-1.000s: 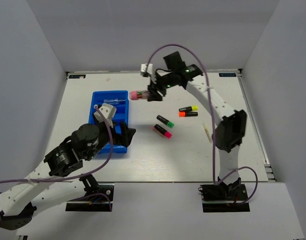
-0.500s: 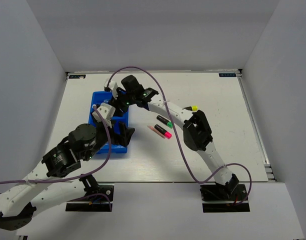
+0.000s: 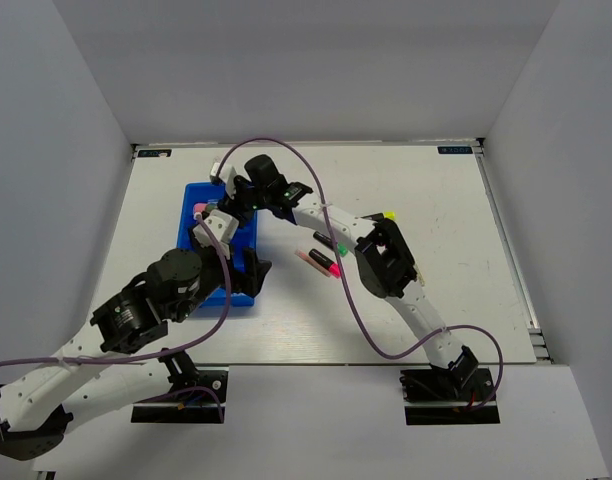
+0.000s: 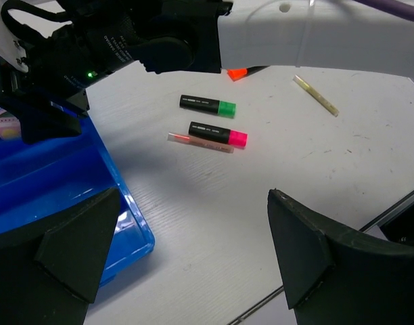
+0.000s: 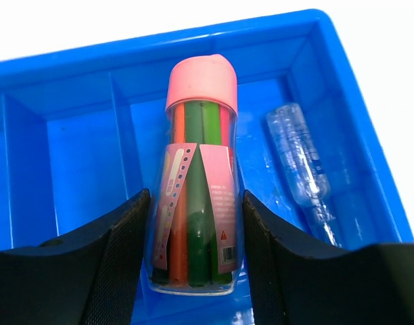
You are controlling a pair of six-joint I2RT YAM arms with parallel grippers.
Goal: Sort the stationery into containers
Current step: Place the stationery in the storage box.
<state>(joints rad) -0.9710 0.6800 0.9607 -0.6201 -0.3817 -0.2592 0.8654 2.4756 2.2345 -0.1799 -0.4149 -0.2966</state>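
My right gripper is shut on the pink-orange tube, a clear tube with a pink cap and orange and green sticks inside, held just over the blue tray. A clear-blue tube lies in a compartment beside it. From above, the right gripper hangs over the tray's far end. The left gripper is open and holds nothing, above the table by the tray's near right corner. On the table lie a green-capped highlighter, a pink-capped highlighter and a thin pink stick.
A pale-yellow stick and an orange-capped highlighter lie farther right, partly under the right arm. A yellow cap peeks out beside that arm. The right arm stretches across the table's middle. White walls enclose the table.
The right arm swung from the back centre leftward, carrying the pink-capped tube over the blue tray. The left arm has barely shifted.
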